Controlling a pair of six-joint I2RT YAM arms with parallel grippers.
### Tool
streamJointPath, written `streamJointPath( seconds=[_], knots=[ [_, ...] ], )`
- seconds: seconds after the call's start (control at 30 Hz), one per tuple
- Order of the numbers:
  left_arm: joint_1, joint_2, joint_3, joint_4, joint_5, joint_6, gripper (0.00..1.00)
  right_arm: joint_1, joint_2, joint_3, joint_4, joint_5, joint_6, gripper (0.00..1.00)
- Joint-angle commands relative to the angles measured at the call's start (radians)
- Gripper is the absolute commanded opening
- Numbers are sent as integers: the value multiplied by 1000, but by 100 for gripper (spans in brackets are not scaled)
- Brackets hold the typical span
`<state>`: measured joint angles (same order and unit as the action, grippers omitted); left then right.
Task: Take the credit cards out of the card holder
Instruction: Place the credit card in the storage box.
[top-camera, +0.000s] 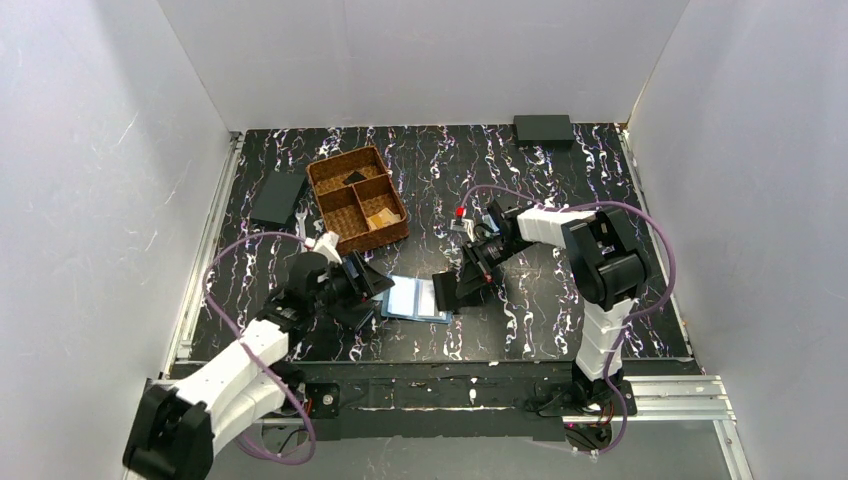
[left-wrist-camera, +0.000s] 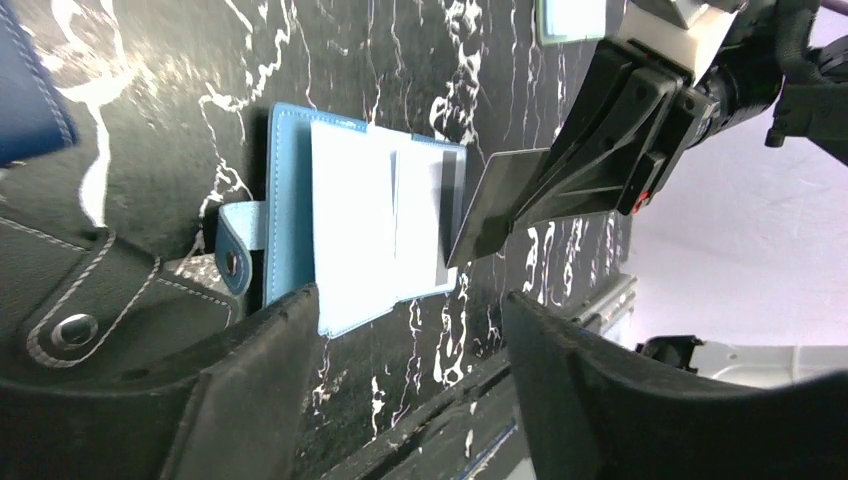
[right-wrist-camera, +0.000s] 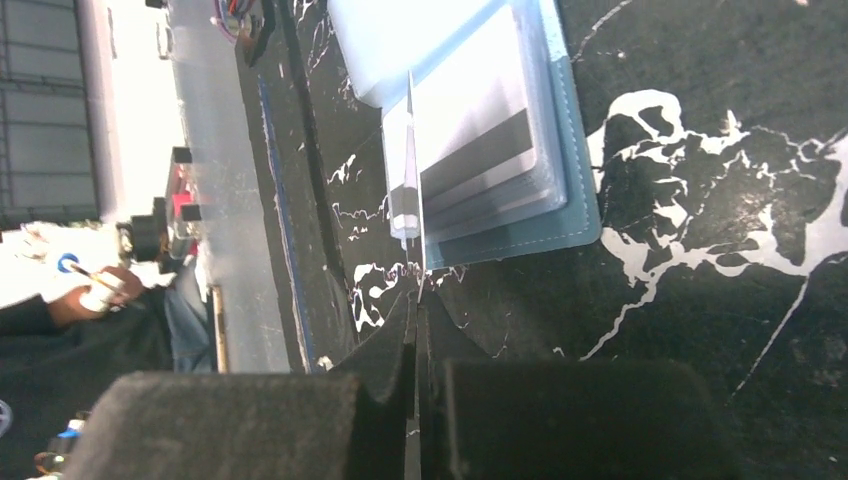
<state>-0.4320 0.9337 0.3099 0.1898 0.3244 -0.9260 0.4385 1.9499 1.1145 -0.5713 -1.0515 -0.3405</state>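
On table: card holder between left gripper and right gripper; credit card at its right edge; basket behind, leftward.

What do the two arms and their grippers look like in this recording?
The left arm and right arm both have white shells with black joints. A purple cable loops along each arm. The left gripper and right gripper are matte black with broad, wedge-shaped fingers. The right wrist also carries a small red mark.
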Motion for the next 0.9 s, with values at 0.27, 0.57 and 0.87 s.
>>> streamJointPath(
  seconds=[0.27, 0.57, 0.87],
  knots=[
    [17, -231, 95, -42, 144, 67, 98, -6, -119, 100, -314, -67, -407, 1],
    [-44, -11, 229, 46, 276, 116, 98, -20, -154, 114, -369, -130, -467, 1],
    [-242, 203, 296, 165, 124, 173, 91, -49, -169, 113, -398, -180, -497, 1]
  ],
)
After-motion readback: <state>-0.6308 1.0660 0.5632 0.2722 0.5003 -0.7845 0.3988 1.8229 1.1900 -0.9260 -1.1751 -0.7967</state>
